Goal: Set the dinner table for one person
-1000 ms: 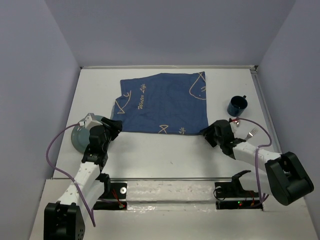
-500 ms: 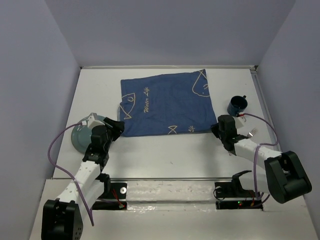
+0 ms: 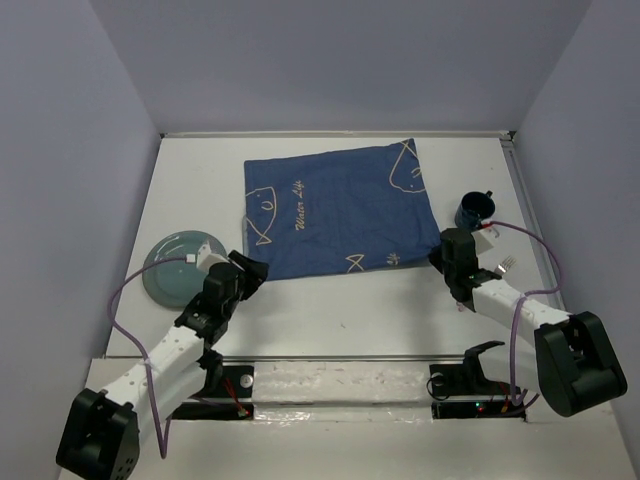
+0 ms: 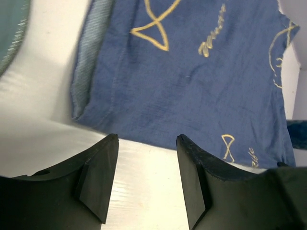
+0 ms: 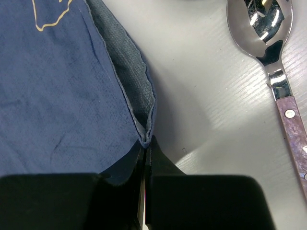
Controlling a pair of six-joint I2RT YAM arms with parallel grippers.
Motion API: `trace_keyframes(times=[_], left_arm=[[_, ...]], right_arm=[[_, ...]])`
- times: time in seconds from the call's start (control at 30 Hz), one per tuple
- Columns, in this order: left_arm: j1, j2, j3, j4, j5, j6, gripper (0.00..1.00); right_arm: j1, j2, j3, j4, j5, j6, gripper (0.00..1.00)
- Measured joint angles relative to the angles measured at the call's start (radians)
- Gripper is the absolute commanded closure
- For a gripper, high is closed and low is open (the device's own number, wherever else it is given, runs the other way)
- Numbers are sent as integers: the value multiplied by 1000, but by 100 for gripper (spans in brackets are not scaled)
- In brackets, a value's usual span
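Note:
The white dinner table [image 3: 340, 310] carries a dark blue cloth mat [image 3: 335, 205] with beige line drawings, lying a little askew. My right gripper [image 5: 146, 143] is shut on the mat's near right corner [image 5: 144, 129], which is pinched into a fold between the jaws; from above, the right gripper [image 3: 447, 255] sits at that corner. Just short of the mat's near left corner [image 4: 91, 108], my left gripper [image 4: 147, 139] is open over bare tabletop with nothing between its fingers. In the top view the left gripper [image 3: 250, 272] is beside the plate.
A grey-green plate [image 3: 180, 268] lies left of the mat. A dark blue mug [image 3: 474, 210] stands at the right. A spoon [image 5: 268, 43] with a purple handle lies just right of the held corner, a fork [image 3: 507, 265] beyond it. Walls close three sides.
The right gripper has shut on the mat's corner and moved right, sliding the mat that way. The left gripper has moved right, off the plate.

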Motion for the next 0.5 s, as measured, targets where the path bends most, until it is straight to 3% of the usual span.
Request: trace_keyframes(times=[0.17, 0.3, 0.4, 0.43, 0.5], left_arm=[[-12, 3, -54, -19, -69, -58, 33], [-2, 156, -45, 68, -91, -82, 33], [13, 227, -32, 132, -90, -96, 40], [17, 234, -32, 139, -90, -100, 52], [18, 232, -32, 139, -92, -109, 61]], right_arm=[[0, 6, 0, 1, -21, -16, 100], [0, 7, 0, 3, -43, -26, 100], [0, 7, 0, 6, -54, -34, 100], [0, 7, 0, 6, -59, -38, 100], [0, 7, 0, 7, -65, -42, 100]])
